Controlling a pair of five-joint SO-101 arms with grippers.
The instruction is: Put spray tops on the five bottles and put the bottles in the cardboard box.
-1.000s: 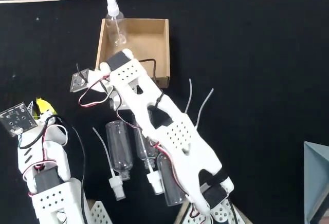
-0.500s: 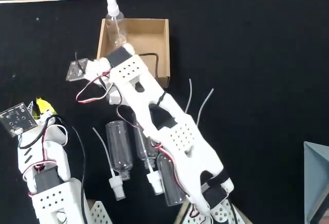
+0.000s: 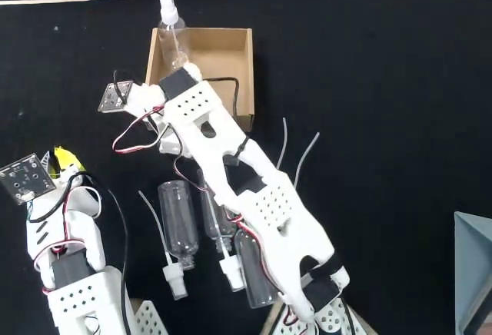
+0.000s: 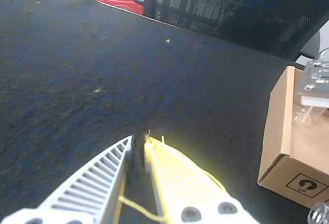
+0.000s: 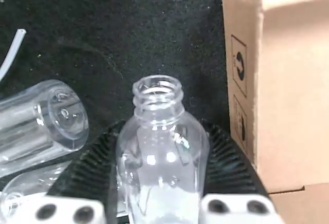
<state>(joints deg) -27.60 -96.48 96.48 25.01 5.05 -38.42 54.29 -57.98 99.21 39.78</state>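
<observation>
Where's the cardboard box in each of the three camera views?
High view: cardboard box upper centre-left, open side up.
Left wrist view: cardboard box off to one side past the left gripper.
Right wrist view: cardboard box beside the uncapped bottle in the right gripper.
Shared landmark: the black table.

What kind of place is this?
Probably a robotics lab or office workroom: a white robot arm beside a second arm at a black-covered table, and a mesh office chair beyond it.
</observation>
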